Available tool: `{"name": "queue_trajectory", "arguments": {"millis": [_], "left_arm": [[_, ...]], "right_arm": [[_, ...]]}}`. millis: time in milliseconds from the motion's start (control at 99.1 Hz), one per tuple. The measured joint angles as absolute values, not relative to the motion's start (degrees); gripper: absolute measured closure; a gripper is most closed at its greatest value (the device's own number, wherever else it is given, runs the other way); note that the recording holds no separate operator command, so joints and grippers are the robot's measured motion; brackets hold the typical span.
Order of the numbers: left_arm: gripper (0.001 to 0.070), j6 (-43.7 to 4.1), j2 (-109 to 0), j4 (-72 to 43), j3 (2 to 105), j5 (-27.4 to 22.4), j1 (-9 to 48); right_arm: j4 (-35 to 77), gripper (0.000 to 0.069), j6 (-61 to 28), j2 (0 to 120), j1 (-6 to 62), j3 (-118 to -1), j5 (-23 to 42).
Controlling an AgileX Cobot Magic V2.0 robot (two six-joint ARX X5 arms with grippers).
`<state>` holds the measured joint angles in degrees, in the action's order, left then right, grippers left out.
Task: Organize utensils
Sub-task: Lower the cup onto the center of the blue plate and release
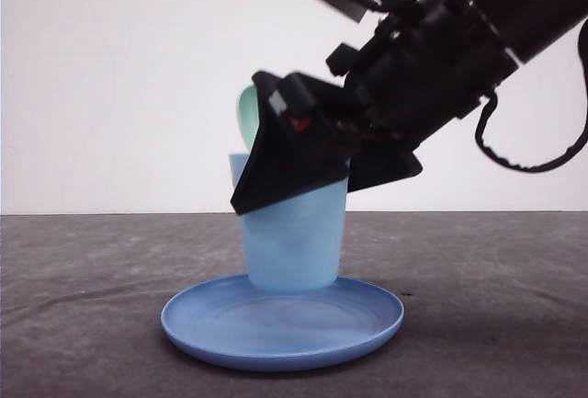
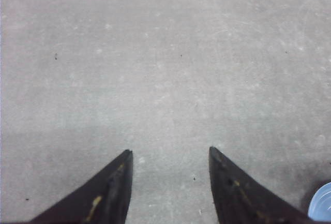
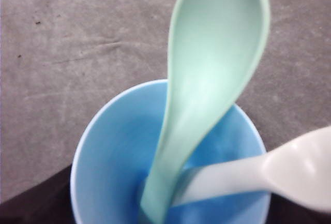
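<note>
A mint-green spoon (image 3: 217,69) stands in the light blue cup (image 3: 108,151), handle down, its bowl rising above the rim (image 1: 247,113). A white spoon (image 3: 300,172) leans beside it in the same cup, handle inside and head over the rim. My right gripper (image 1: 299,191) hangs tilted over the cup's mouth, gripping the cup, one finger in front of the cup and one behind, with neither utensil between them. Away from the cup, my left gripper (image 2: 170,154) is open over bare table, holding nothing.
The cup (image 1: 294,242) is held just above a blue round plate (image 1: 276,324) in the middle of the dark grey table. A sliver of the plate (image 2: 321,203) shows beside my left gripper's finger. A white wall lies behind the table.
</note>
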<state>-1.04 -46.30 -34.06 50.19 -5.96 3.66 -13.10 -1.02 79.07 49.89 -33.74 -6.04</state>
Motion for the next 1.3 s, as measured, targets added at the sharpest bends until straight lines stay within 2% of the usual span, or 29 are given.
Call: {"name": "queue_trajectory", "arguments": {"millis": [464, 666, 817, 1089, 1301], "left_arm": [[0.0433, -1.04, -46.3, -34.04, 50.19, -5.96, 3.66], [0.0433, -1.04, -46.33, -34.04, 50.19, -5.96, 3.66], [0.0433, -1.02, -46.3, -34.02, 50.19, -5.96, 3.66], [0.0433, -1.04, -46.33, -34.0, 50.19, -5.96, 3.66], [0.0433, -1.02, -46.33, -34.02, 50.19, -5.96, 3.66]], "right_arm": [[-13.93, 0.019, -0.99, 82.46, 50.24, -33.74, -6.42], [-14.0, 0.0084, -0.6, 82.46, 50.24, -33.74, -6.44], [-13.37, 0.006, 0.3, 82.46, 50.22, -33.76, -6.74], [-0.51, 0.0059, 1.72, 80.88, 48.58, -34.94, -6.98], [13.47, 0.0059, 1.93, 73.97, 46.92, -36.01, -7.05]]}}
